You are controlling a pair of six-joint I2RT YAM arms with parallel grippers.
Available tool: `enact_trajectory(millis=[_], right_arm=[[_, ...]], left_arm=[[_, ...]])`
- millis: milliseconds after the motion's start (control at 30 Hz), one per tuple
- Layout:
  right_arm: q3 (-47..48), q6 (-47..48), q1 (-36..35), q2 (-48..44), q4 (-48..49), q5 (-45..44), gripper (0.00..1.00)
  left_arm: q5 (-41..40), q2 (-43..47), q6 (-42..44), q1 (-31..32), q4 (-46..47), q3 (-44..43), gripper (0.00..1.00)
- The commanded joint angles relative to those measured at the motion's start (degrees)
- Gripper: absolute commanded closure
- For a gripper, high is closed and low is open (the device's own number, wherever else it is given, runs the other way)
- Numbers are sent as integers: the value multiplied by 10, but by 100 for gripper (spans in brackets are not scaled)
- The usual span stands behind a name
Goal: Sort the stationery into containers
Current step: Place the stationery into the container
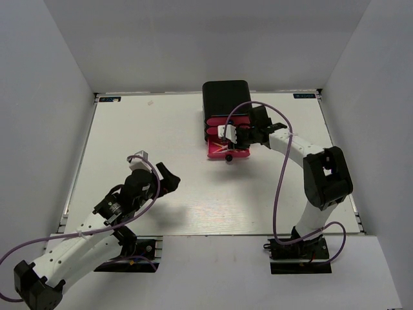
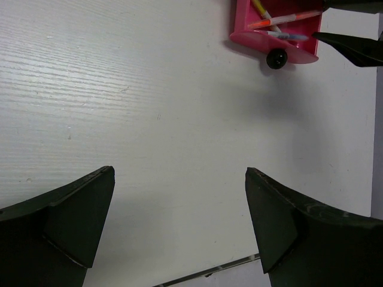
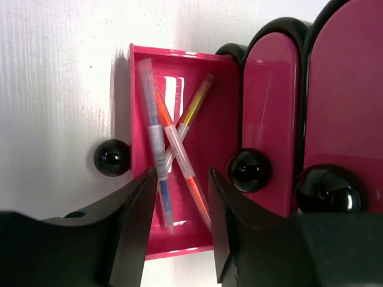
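The black box of drawers point(image 1: 226, 97) stands at the back centre. Its lowest pink drawer point(image 3: 224, 119) is pulled out, knob point(image 3: 112, 157) at the front. Three thin pens lie crossed inside: a light-blue one point(image 3: 154, 137), a pink-orange one point(image 3: 179, 149) and a yellow one point(image 3: 197, 101). My right gripper point(image 3: 182, 173) hovers open just above the drawer with nothing between its fingers; it also shows in the top view point(image 1: 240, 135). My left gripper point(image 2: 179, 170) is open and empty over bare table, well short of the drawer point(image 2: 299, 55). No other stationery shows on the table.
Two upper drawers point(image 3: 272, 107) point(image 3: 347, 89) are shut, their black knobs point(image 3: 248, 170) point(image 3: 328, 190) close beside my right finger. The white table point(image 1: 161, 129) is walled at left, right and back. My right arm's purple cable point(image 1: 277, 187) loops over the table.
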State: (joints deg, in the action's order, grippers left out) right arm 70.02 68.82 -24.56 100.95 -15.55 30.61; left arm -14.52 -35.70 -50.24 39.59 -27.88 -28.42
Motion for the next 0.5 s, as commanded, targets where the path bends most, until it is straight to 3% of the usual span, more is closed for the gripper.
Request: enact_trajectory(millis=[0,167,267,300,367,400,433,467], right_arm=[[14,1,5,-1,10,15,54],[10,-30,10,-36,9,43,55],[-42,-86,12,-111,41,57,59],[-60,-104,13,-126,111,46,63],[-121,-281,13,-190,186,18,76],[-160,-333,14,-203,241,-44,76],[-184,-414,16,-211,248,-58,93],[-186,-435,14,-222,230,-60,100]], left_arm=[[4,-9,3,0,13,5,0],[14,-19,9,0,39,5,0],[27,-43,15,0,86,11,0],[34,-50,15,0,94,11,0],[40,-62,15,0,110,11,0],[47,-68,15,0,121,16,0],[47,-74,20,0,121,16,0],[47,-82,20,6,128,16,0]])
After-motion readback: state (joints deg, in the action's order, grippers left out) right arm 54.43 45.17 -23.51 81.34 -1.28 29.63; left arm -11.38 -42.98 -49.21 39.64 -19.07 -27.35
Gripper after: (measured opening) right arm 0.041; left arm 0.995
